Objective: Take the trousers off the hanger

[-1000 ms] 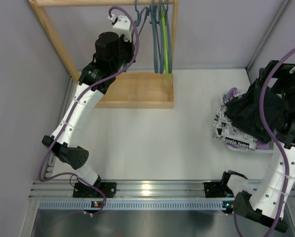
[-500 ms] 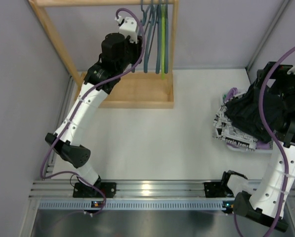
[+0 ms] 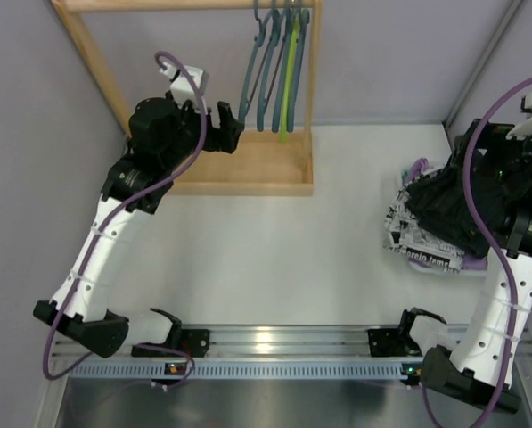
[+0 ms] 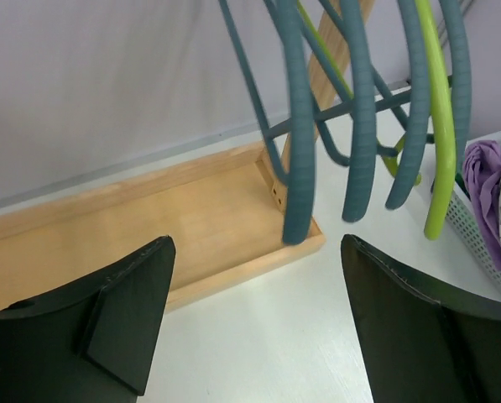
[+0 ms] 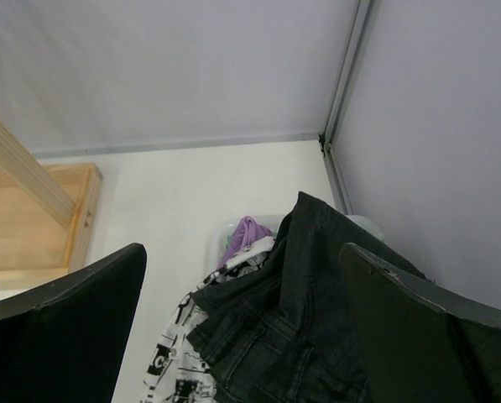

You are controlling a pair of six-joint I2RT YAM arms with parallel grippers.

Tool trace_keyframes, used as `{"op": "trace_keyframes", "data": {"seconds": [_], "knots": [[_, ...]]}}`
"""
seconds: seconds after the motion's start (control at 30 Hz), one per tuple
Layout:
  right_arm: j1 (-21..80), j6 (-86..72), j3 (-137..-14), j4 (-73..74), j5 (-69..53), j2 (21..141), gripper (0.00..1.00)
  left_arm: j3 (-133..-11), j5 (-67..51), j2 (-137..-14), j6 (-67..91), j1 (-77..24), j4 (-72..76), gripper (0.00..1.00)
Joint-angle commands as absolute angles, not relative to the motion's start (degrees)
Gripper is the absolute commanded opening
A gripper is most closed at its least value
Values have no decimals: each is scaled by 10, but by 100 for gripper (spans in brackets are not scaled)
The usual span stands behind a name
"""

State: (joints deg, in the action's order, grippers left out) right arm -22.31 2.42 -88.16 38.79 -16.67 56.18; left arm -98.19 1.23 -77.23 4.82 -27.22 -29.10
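Observation:
Several bare hangers (image 3: 270, 71), teal and one green, hang from the wooden rack's top bar (image 3: 185, 4). My left gripper (image 3: 225, 129) is open and empty just left of them; in the left wrist view the teal hangers (image 4: 300, 126) dangle ahead of its open jaws (image 4: 258, 319). The trousers lie piled at the right: black ones (image 3: 453, 209) on top, white black-printed ones (image 3: 417, 245) beneath, and a purple edge (image 3: 415, 169). My right gripper (image 5: 242, 327) is open above the black trousers (image 5: 317, 319), holding nothing.
The rack's wooden base tray (image 3: 248, 165) sits at the back left with its upright post (image 3: 101, 71). A pale basket (image 4: 485, 252) holds the pile at the right. Grey walls close in on both sides, and a metal rail (image 3: 274, 343) runs along the near edge.
My left gripper opened and drew back left and down from the hangers, which now hang free and have swung. The right arm and the pile barely moved.

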Motion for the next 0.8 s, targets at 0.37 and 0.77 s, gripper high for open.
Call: {"op": "trace_keyframes", "data": {"seconds": [0.37, 0.77], "knots": [[-231, 83, -807, 396, -285, 562, 99, -831, -255, -628, 123, -44, -382, 99], [-188, 141, -713, 452, -317, 583, 99, -770, -147, -718, 24, -4, -511, 99]]}}
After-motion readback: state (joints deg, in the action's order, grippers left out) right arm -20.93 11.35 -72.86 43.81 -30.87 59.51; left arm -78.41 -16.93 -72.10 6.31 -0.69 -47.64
